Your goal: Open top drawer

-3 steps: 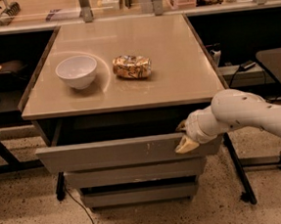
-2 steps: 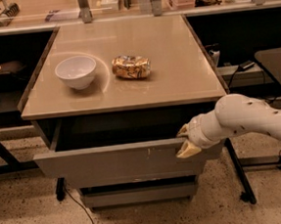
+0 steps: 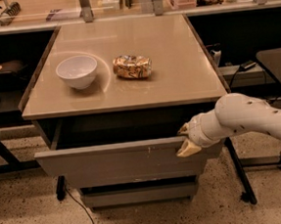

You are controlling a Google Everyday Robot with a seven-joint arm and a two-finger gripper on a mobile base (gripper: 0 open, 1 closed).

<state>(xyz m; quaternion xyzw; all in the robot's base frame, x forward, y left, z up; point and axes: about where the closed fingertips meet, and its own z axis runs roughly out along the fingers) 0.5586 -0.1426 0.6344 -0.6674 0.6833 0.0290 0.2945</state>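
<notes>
The top drawer [image 3: 110, 163] is a wide grey handle-less front with small pale scratches right of centre. It stands pulled out from under the table top, and its dark inside shows behind the front. My gripper [image 3: 186, 140] is at the right end of the drawer's top edge, with one pale finger above the edge and one in front of it. The white arm reaches in from the right. Two narrower grey drawer fronts [image 3: 138, 192] sit below, pushed in.
A white bowl [image 3: 77, 71] and a crumpled snack bag [image 3: 132, 66] lie on the beige table top [image 3: 176, 71]. A dark desk stands at the right, shelves at the left. A cable runs down the floor under the drawers.
The top drawer has slid further out toward the camera, and my gripper has moved with its front edge.
</notes>
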